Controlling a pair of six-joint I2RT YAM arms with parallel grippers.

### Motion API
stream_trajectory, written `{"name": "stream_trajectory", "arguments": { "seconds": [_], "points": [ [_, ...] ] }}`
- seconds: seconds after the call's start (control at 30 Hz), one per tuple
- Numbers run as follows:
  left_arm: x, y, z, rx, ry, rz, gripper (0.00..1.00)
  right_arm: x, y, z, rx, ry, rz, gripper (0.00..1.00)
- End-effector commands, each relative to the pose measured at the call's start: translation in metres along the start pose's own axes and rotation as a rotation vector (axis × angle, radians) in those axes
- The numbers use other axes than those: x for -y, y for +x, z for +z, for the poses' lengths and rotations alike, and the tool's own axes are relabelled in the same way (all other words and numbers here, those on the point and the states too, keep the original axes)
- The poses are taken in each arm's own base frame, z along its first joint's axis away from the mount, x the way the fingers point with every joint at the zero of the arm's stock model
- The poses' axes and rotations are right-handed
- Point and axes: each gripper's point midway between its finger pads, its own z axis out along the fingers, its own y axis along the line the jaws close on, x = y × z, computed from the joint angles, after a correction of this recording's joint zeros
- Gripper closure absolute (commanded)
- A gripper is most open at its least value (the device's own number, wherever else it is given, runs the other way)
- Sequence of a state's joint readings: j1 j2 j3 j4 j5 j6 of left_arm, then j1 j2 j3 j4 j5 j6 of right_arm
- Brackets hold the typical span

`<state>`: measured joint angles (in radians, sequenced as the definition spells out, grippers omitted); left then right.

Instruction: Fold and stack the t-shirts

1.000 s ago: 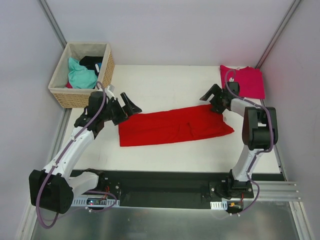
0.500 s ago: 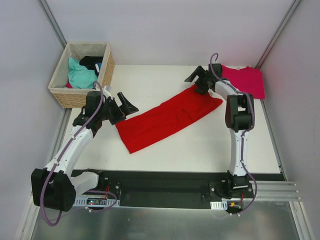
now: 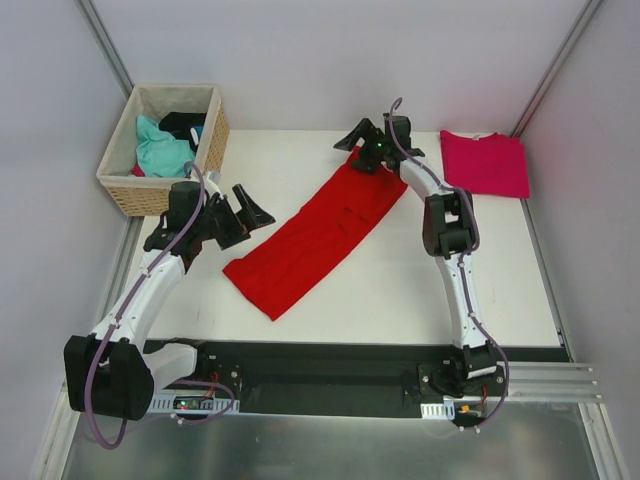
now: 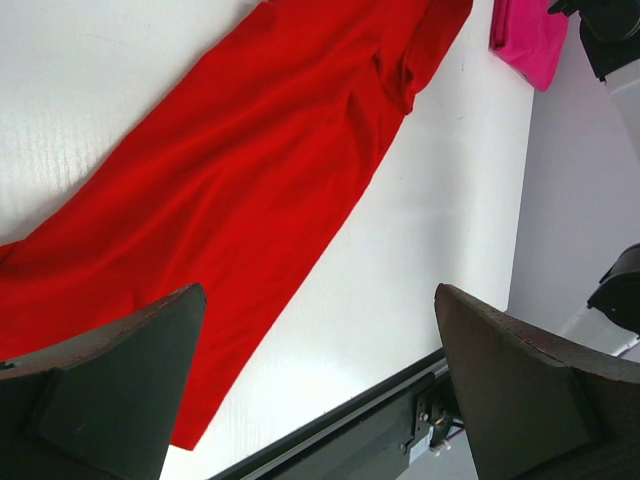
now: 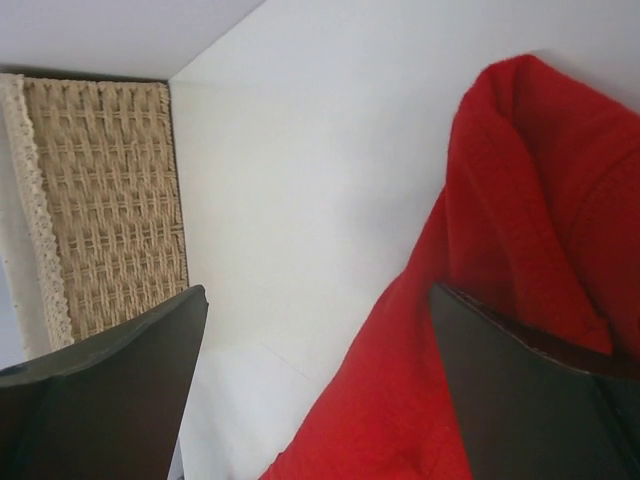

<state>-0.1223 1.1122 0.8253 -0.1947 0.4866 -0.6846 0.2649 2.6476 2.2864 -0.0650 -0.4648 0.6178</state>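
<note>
The left arm [image 3: 148, 288] and right arm [image 3: 466, 295] are alike: slim white links between bulky matte-black joint housings, with a purple cable [image 3: 204, 200] trailing along each. The left gripper [image 4: 318, 290] and right gripper [image 5: 316, 290] carry dark charcoal fingers [image 4: 100, 400], wedge-shaped with flat faces. Black bases [image 3: 465, 375] sit on a dark plate [image 3: 330, 365].
</note>
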Motion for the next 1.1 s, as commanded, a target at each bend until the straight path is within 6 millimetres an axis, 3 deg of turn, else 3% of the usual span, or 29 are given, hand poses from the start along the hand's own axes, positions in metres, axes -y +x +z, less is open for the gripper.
{"name": "stream_trajectory", "arguments": {
  "seconds": [0.0,0.03,0.07,0.1,0.13,0.17,0.2,0.23,0.3,0.33,0.37,0.43,0.47,0.53,0.67,0.9,1.07],
  "points": [
    [0.020,-0.015,-0.013,0.052,0.067,0.078,0.01,-0.111,-0.066,-0.086,0.180,-0.207,-0.163,0.03],
    [0.025,-0.018,-0.016,0.062,0.081,0.094,0.01,-0.099,-0.059,-0.097,0.178,-0.165,-0.172,0.03],
    [0.029,-0.019,-0.018,0.067,0.092,0.102,0.01,-0.101,-0.064,-0.116,0.218,-0.141,-0.199,0.03],
    [0.038,-0.020,-0.021,0.051,0.128,0.116,0.01,-0.152,-0.074,-0.171,0.295,-0.193,-0.280,0.04],
    [0.042,-0.019,-0.021,0.040,0.143,0.118,0.01,-0.130,-0.061,-0.180,0.281,-0.135,-0.290,0.04],
    [0.043,-0.018,-0.021,0.028,0.151,0.115,0.01,-0.139,-0.060,-0.207,0.310,-0.140,-0.312,0.03],
    [0.039,-0.012,-0.016,-0.001,0.152,0.091,0.01,-0.169,-0.059,-0.251,0.371,-0.181,-0.353,0.03],
    [0.035,-0.007,-0.014,-0.020,0.147,0.076,0.01,-0.148,-0.041,-0.257,0.348,-0.136,-0.349,0.04],
    [0.017,0.014,-0.005,-0.088,0.125,0.023,0.01,-0.143,-0.025,-0.280,0.358,-0.115,-0.365,0.03],
    [0.011,0.022,-0.003,-0.108,0.117,0.006,0.01,-0.141,-0.010,-0.302,0.361,-0.098,-0.382,0.03],
    [-0.003,0.039,0.001,-0.149,0.097,-0.022,0.01,-0.134,-0.001,-0.307,0.356,-0.081,-0.381,0.04],
    [-0.009,0.055,0.003,-0.183,0.108,-0.028,0.01,-0.139,0.010,-0.331,0.387,-0.089,-0.398,0.03],
    [-0.021,0.070,0.005,-0.213,0.085,-0.051,0.01,-0.119,0.024,-0.329,0.353,-0.052,-0.374,0.03],
    [-0.026,0.086,0.007,-0.239,0.081,-0.043,0.01,-0.119,0.034,-0.341,0.358,-0.059,-0.376,0.03],
    [-0.047,0.118,0.006,-0.291,0.047,-0.081,0.01,-0.109,0.050,-0.346,0.332,-0.046,-0.373,0.03],
    [-0.046,0.127,0.001,-0.290,0.066,-0.073,0.01,-0.104,0.059,-0.348,0.310,-0.033,-0.369,0.03],
    [-0.057,0.139,0.006,-0.317,0.038,-0.087,0.01,-0.099,0.062,-0.343,0.296,-0.027,-0.358,0.03]
  ]
}}
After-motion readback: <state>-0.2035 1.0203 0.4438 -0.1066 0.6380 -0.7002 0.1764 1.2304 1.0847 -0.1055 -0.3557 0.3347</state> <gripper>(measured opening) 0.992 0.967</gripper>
